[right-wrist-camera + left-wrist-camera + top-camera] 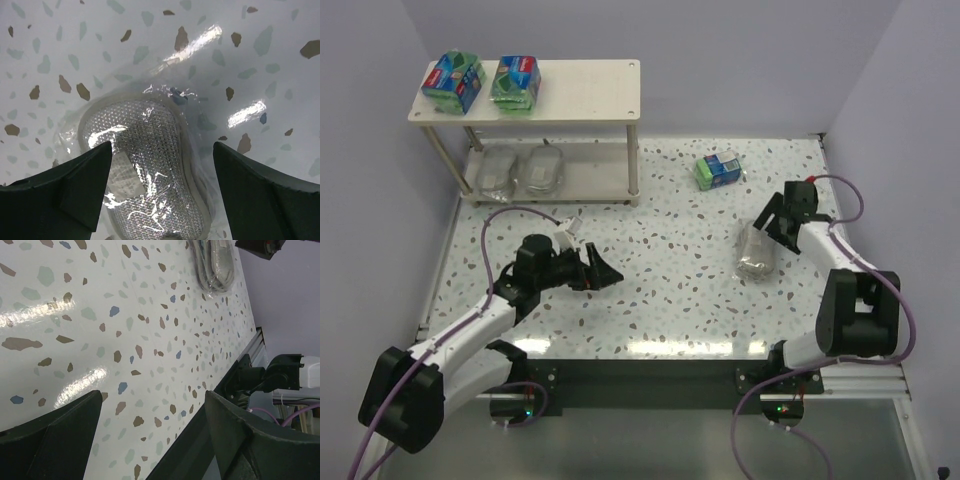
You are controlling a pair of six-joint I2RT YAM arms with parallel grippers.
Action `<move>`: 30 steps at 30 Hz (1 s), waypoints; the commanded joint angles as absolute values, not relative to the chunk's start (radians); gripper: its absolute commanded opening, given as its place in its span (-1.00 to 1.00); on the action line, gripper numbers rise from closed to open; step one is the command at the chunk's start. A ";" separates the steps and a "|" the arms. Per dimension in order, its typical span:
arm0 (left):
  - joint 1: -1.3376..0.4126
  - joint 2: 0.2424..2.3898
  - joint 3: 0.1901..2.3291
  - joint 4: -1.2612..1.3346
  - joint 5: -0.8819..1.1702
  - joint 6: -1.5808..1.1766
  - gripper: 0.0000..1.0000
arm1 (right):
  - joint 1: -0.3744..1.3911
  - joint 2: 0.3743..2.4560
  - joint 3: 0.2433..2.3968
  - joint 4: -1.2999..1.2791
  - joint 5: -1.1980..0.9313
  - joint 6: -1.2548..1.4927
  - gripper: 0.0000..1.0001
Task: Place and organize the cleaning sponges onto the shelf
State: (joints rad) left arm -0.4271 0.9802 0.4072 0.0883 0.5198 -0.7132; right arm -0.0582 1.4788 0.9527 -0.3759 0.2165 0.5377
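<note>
The shelf (590,90) stands at the back left. Two green cleaning sponges (453,82) (517,83) sit on its top board, and two silvery-grey scourers (495,172) (545,170) lie on its lower board. A third green pack (720,170) lies on the table at the back right. A silvery scourer (757,252) (145,170) lies flat on the right of the table. My right gripper (772,228) (162,150) hovers open just above it, one finger on each side, apart from it. My left gripper (600,272) (152,405) is open and empty over the table's left middle.
The speckled table (660,280) is walled on the left, back and right. In the left wrist view the loose scourer (217,265) shows far off, with the right arm's base (270,375) at the table's metal edge. Purple cables trail from both arms.
</note>
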 commanded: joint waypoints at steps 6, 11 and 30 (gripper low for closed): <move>-0.431 0.999 0.399 0.127 0.523 -0.690 0.77 | -0.052 1.471 0.738 -0.181 0.051 0.603 0.62; -0.431 0.996 0.397 0.117 0.503 -0.686 0.77 | -0.035 1.411 0.634 -0.072 -0.044 0.724 0.52; -0.431 1.011 0.357 0.139 0.402 -0.739 0.77 | 0.724 1.351 0.535 0.188 0.209 1.601 0.54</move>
